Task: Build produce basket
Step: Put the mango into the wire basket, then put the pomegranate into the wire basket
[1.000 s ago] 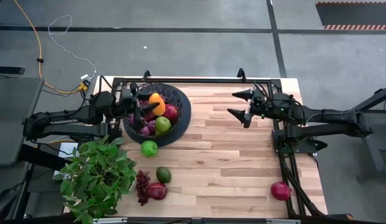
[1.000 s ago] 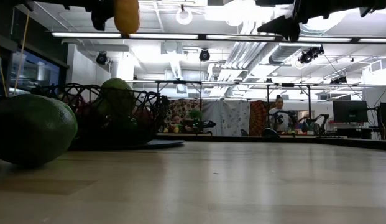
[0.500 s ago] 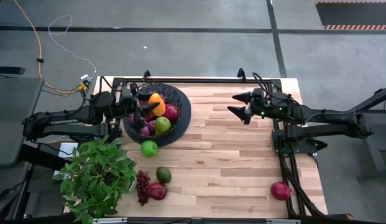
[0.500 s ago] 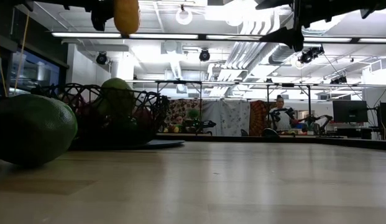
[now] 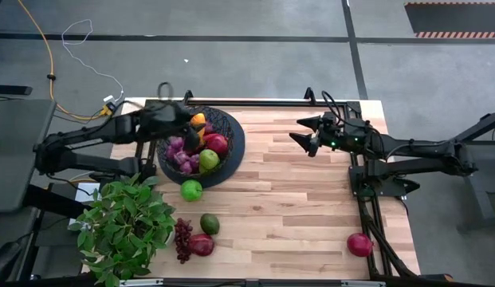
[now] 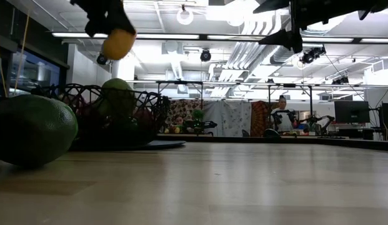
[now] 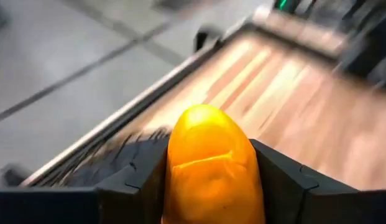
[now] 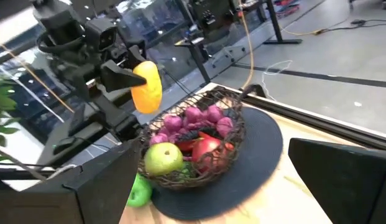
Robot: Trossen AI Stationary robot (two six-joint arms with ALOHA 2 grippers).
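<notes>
The left gripper [image 5: 193, 124] is clenching the pepper [image 5: 198, 121] over the basket [image 5: 231, 147], which is holding several pieces beneath it, while 5 are waiting outside.

A leafy green potted plant [image 5: 123, 227] sits at one corner of the wooden counter [image 5: 303, 207]. The floor [image 5: 247, 48] around it is gray. A yellow cable [image 5: 40, 60] and a thin white cord [image 5: 80, 36] lie on that floor. Far off in the room, a person [image 6: 282, 112] is near some desks.
</notes>
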